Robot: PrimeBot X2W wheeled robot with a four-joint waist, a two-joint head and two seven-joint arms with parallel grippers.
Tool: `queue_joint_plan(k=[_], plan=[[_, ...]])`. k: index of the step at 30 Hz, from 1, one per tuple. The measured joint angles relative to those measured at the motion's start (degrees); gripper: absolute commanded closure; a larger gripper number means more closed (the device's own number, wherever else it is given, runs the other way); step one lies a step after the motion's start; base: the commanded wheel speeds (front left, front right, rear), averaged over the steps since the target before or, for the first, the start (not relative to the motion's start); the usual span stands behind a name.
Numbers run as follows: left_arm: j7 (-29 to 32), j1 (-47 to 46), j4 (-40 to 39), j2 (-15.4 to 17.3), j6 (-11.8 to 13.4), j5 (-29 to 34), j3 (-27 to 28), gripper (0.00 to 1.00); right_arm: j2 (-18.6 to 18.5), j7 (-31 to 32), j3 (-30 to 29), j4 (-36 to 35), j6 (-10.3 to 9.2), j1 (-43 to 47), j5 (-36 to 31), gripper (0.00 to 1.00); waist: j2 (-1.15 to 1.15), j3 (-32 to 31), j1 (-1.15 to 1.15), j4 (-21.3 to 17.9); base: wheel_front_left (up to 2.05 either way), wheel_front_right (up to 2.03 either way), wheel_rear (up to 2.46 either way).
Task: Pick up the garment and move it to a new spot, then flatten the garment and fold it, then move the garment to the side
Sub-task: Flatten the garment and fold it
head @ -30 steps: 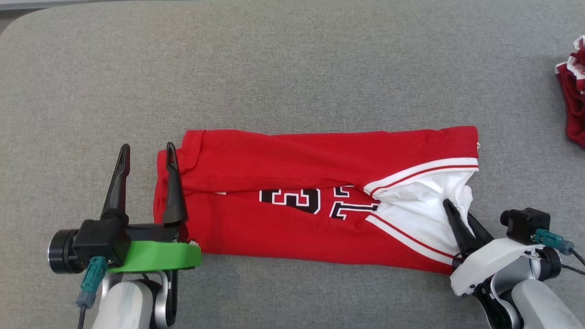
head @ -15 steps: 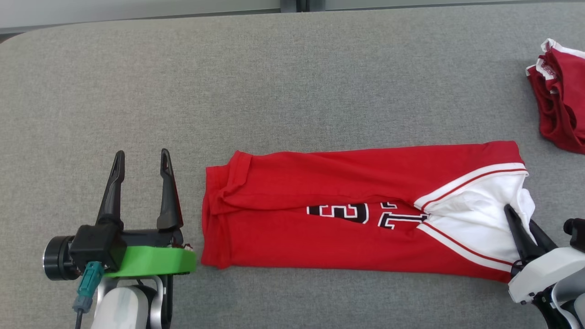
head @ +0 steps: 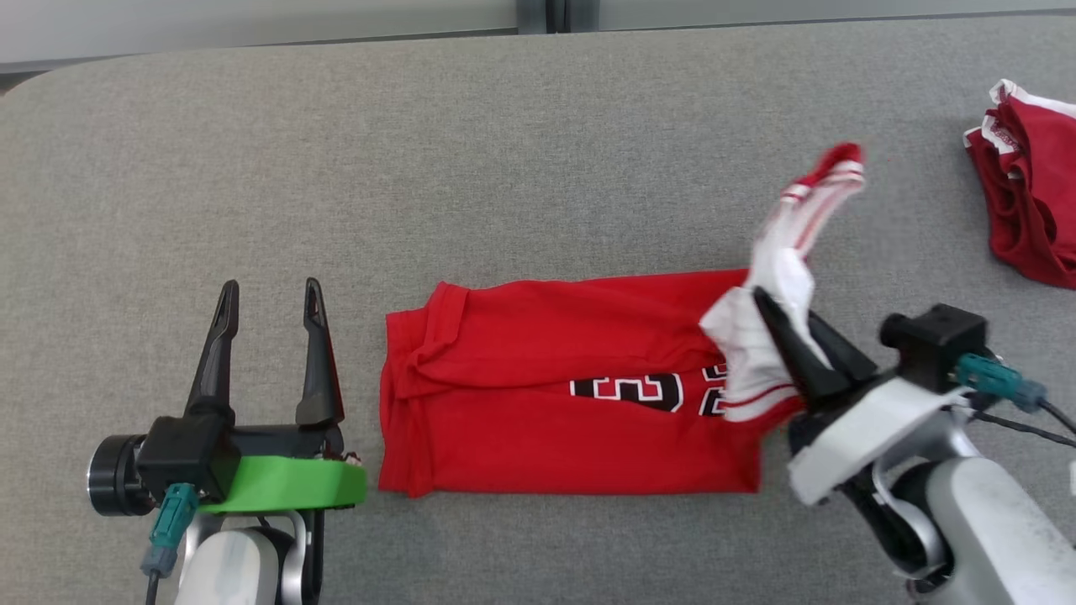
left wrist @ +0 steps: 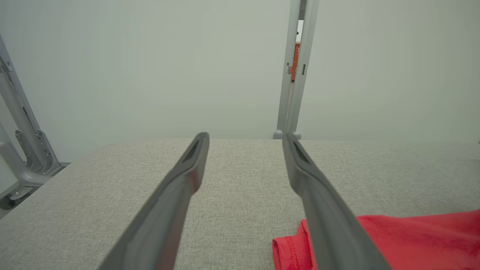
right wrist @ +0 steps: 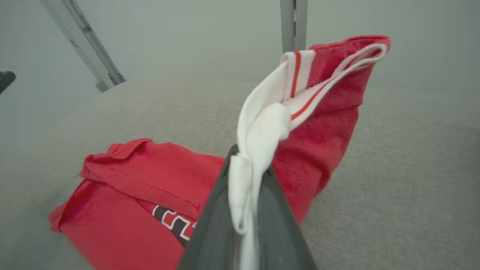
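Observation:
The garment (head: pixel 546 395) is a red jersey with black-and-white numbers, lying folded lengthwise across the grey table (head: pixel 504 151). My right gripper (head: pixel 777 315) is shut on its white-and-red trimmed end (head: pixel 811 197), which it holds up off the table and over the jersey's right part. In the right wrist view that end (right wrist: pixel 318 97) stands bunched above my right gripper (right wrist: pixel 247 165), with the rest of the jersey (right wrist: pixel 123 195) flat below. My left gripper (head: pixel 269 290) is open and holds nothing, just left of the jersey's left edge. The left wrist view shows the left gripper (left wrist: pixel 245 137) and a jersey corner (left wrist: pixel 412 240).
A second pile of red and white clothing (head: pixel 1030 210) lies at the table's far right. The table's rounded corner (head: pixel 34 76) is at the back left. Grey metal frame posts (left wrist: pixel 294 75) stand behind the table against a pale wall.
The head camera shifted. My right gripper dragged the garment to the right, away from the left gripper, then lifted the trimmed end and carried it leftward over the garment. The left gripper stayed open.

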Motion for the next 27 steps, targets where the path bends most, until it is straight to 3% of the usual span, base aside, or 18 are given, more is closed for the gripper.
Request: queue_joint_plan(k=[7,12,18,20,21,27], plan=[[-0.01,-1.12,-0.03,-0.78,-0.32,0.08,-0.32,0.0,7.39,2.14,14.91,1.59,-0.02,-7.43,3.14,1.0,0.0,1.2,0.0,1.77,0.0,0.0,0.0],[-0.01,-1.8,-0.07,-1.27,-0.66,0.08,-0.8,0.0,12.44,-0.38,20.75,8.03,-0.02,-10.61,5.65,1.0,0.0,2.35,0.0,3.4,0.0,0.0,0.0],[-0.01,-2.41,0.07,-1.81,-0.77,0.23,-1.22,0.0,14.66,-3.72,25.9,15.67,-0.03,-13.98,9.2,1.0,0.0,4.38,0.0,4.72,0.0,0.0,0.0],[-0.01,-2.64,0.16,-1.91,-0.8,0.31,-1.29,0.0,14.96,-5.57,27.09,17.69,-0.03,-15.05,10.09,0.52,0.0,5.01,0.01,4.94,0.0,0.0,0.0],[0.0,-2.72,0.19,-1.96,-0.8,0.43,-1.26,0.0,15.06,-6.38,27.42,18.4,-0.03,-15.51,10.16,0.0,0.0,5.21,0.0,4.98,0.0,0.0,0.0],[0.0,-2.89,0.82,-2.1,-0.8,0.52,-1.15,0.0,15.24,-15.02,29.16,18.85,-0.02,-18.5,10.51,0.0,0.0,5.29,0.0,4.29,0.0,0.0,0.0]])
